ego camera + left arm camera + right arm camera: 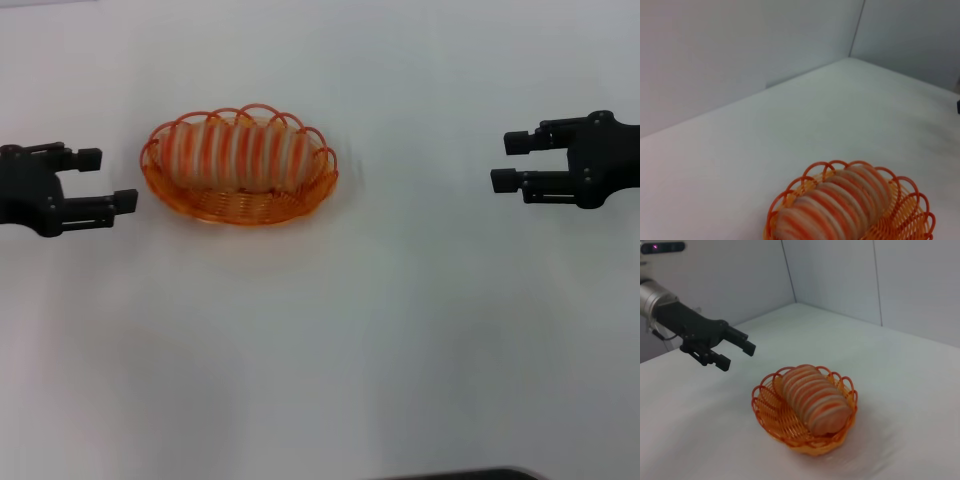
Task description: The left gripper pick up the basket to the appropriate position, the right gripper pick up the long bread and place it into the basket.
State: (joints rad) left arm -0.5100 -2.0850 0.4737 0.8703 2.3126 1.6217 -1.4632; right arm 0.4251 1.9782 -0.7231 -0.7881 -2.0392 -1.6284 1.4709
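Observation:
The orange wire basket (300, 203) stands on the white table, left of centre. Inside it lies the long bread (236, 152), tan with orange-red stripes, resting lengthwise. Both also show in the left wrist view, basket (912, 210) and bread (835, 207), and in the right wrist view, basket (771, 412) and bread (812, 399). My left gripper (110, 180) hovers just left of the basket, open and empty, a small gap from the rim; it shows too as the left gripper (736, 354) in the right wrist view. My right gripper (508, 162) hangs open and empty at the far right, well away from the basket.
The white table (350, 350) spreads out on all sides of the basket. Grey walls (740, 50) stand behind the table's far edge. A dark strip (470, 474) shows at the bottom edge of the head view.

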